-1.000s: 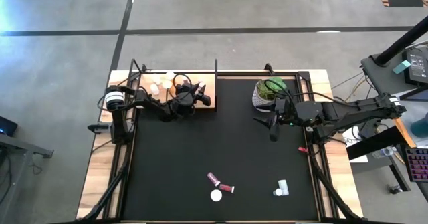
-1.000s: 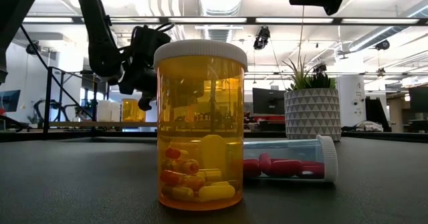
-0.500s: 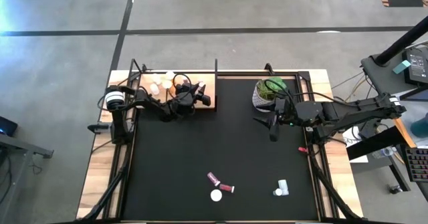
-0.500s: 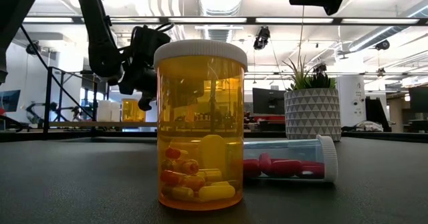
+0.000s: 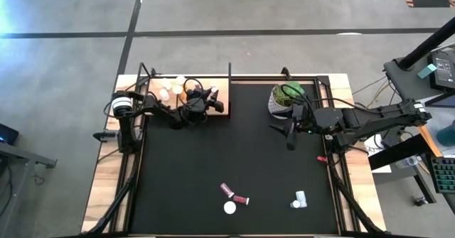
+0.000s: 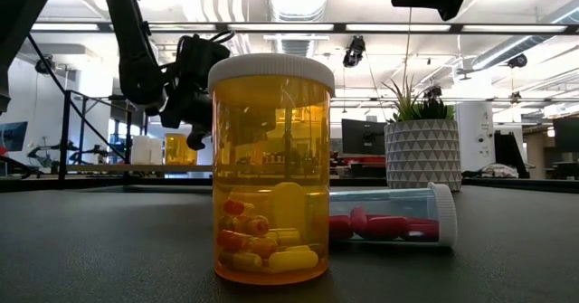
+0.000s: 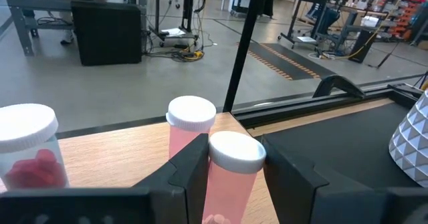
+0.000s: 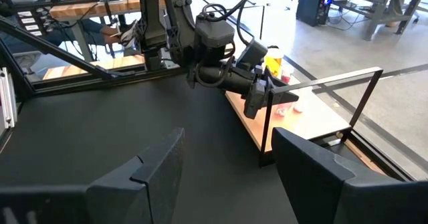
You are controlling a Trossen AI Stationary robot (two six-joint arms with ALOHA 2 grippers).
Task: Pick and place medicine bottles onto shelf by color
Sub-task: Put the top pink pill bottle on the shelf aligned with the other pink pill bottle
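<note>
The shelf (image 5: 170, 103) is a pale wooden board at the table's far left, with several white-capped bottles (image 5: 169, 90) standing on it. My left gripper (image 5: 212, 96) is over its right end, shut on a pink-bodied bottle (image 7: 234, 152). Close behind stands another pink bottle (image 7: 191, 115), and one with red pills (image 7: 27, 147) stands farther off. Near the front edge an amber bottle (image 6: 271, 167) stands upright, two dark red ones (image 5: 234, 194) lie beside it, and a clear one (image 5: 299, 199) lies to the right. My right gripper (image 8: 227, 177) hangs open high over the table's right side. My left gripper pinches the pink bottle between its two fingers, on opposite sides of the body just under the white cap (image 7: 224, 187). The fingers lie about level and come from the table's left. The bottle stands upright; the gripper hides its bottom, so whether it rests on the shelf cannot be told.
A white pot with a green plant (image 5: 284, 98) stands at the far right, close to my right arm. A thin metal post (image 5: 229, 71) rises at the shelf's right end. A small red object (image 5: 321, 158) lies at the mat's right edge. Bare black mat (image 5: 234, 149) fills the middle.
</note>
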